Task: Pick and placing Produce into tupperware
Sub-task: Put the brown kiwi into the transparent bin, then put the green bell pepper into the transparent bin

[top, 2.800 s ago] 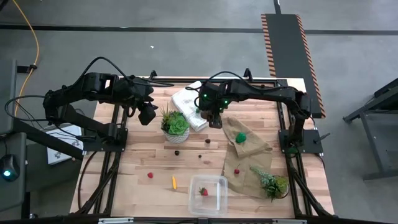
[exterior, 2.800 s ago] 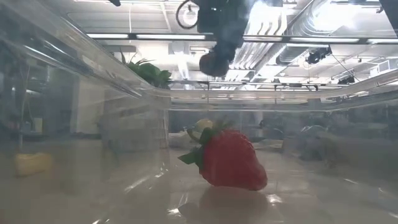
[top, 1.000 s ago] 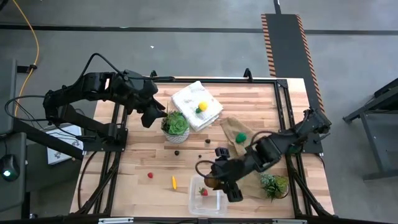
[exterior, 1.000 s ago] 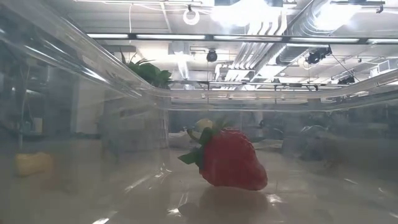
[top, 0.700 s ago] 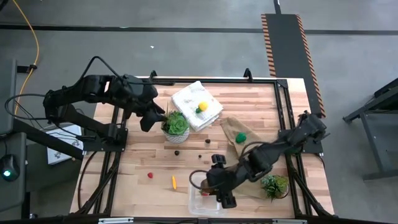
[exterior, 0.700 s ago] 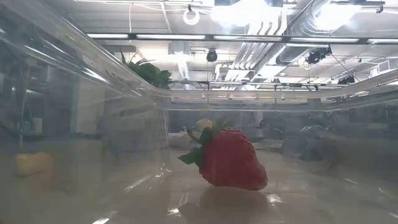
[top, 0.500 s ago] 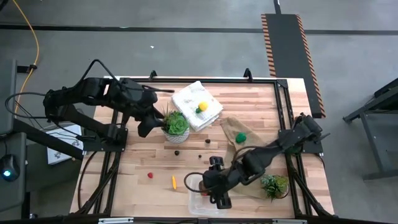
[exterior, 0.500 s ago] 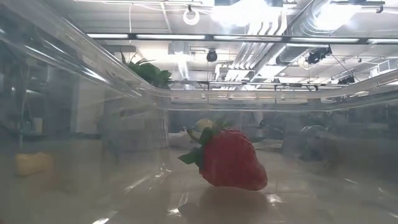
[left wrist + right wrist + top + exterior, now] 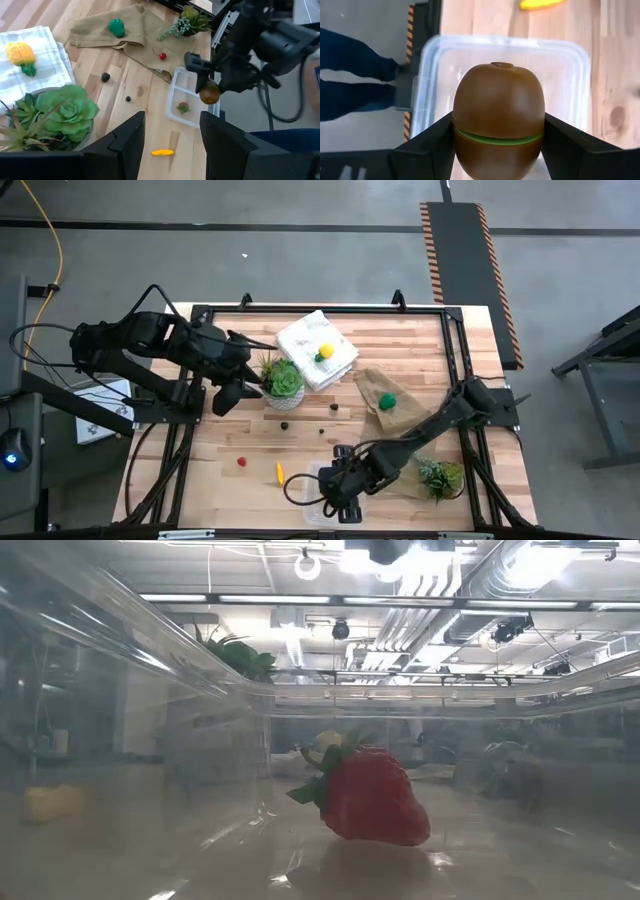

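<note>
My right gripper (image 9: 336, 500) is shut on the brown kiwi-like ball (image 9: 498, 120) and hangs over the clear tupperware (image 9: 580, 75), which sits near the table's near edge and is mostly covered by the arm in the high view. One red strawberry (image 9: 365, 795) lies on the tupperware's floor. My left gripper (image 9: 225, 395) is open and empty, beside the potted succulent (image 9: 283, 380). The yellow pineapple (image 9: 325, 352) lies on the white cloth, the green piece (image 9: 387, 401) on the brown bag. The orange stick (image 9: 280, 472), a red berry (image 9: 241, 462) and dark berries (image 9: 285, 425) lie on the wood. My right gripper pinches the kiwi-like ball between its two fingers (image 9: 430, 145), one on each opposite side (image 9: 462, 125) near its green seam. The fingers come from above, pointing down. The ball (image 9: 209, 93) is lifted clear, straight above the tupperware's open top.
A second small succulent (image 9: 440, 477) stands at the near right corner beside the brown bag (image 9: 400, 430). The folded white cloth (image 9: 315, 348) lies at the far edge. A cherry (image 9: 162, 56) rests on the bag. Bare wood (image 9: 230, 435) lies left of the tupperware.
My right gripper, carrying the kiwi-like ball, has moved toward the table's near edge, from beside the white cloth to over the tupperware. My left gripper has drifted toward the near edge, along the succulent pot. The strawberry has stayed still.
</note>
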Available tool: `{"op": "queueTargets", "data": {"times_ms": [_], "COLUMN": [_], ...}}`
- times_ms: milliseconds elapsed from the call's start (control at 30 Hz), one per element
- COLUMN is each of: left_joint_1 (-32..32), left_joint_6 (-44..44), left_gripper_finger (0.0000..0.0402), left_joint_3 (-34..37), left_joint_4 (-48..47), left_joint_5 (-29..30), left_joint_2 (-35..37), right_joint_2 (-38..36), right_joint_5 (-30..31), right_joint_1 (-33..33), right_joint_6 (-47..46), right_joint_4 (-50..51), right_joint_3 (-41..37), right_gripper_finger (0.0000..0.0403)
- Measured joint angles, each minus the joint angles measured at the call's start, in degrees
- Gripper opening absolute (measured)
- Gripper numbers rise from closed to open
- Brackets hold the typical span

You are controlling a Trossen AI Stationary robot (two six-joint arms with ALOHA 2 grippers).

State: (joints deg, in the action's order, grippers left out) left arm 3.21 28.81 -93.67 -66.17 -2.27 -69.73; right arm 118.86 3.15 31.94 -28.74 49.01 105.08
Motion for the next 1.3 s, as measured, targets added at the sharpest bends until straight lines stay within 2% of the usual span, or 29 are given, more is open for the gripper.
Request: {"op": "queueTargets", "data": {"times_ms": [467,633,967,1300], "left_joint_1": [0.7,0.7,0.7,0.7], "left_joint_6": [-2.1,-2.9,-3.5,-3.5], "left_gripper_finger": [0.0179,0.0179,0.0179,0.0179], "left_joint_3": [0.0,0.0,0.0,0.0], "left_joint_4": [-0.1,-0.5,-0.4,-0.4], "left_joint_5": [0.4,0.4,0.4,0.4], "left_joint_2": [0.0,0.0,0.0,0.0], "right_joint_2": [7.1,7.2,7.2,6.5], "right_joint_5": [-3.3,-3.4,-5.3,-5.7], "right_joint_1": [1.5,1.8,1.4,1.3], "right_joint_6": [-5.0,-6.4,-7.5,-9.0], "right_joint_4": [2.2,2.0,2.0,1.9], "right_joint_3": [0.0,0.0,0.0,0.0], "right_gripper_finger": [0.0218,0.0222,0.0261,0.0265]}}
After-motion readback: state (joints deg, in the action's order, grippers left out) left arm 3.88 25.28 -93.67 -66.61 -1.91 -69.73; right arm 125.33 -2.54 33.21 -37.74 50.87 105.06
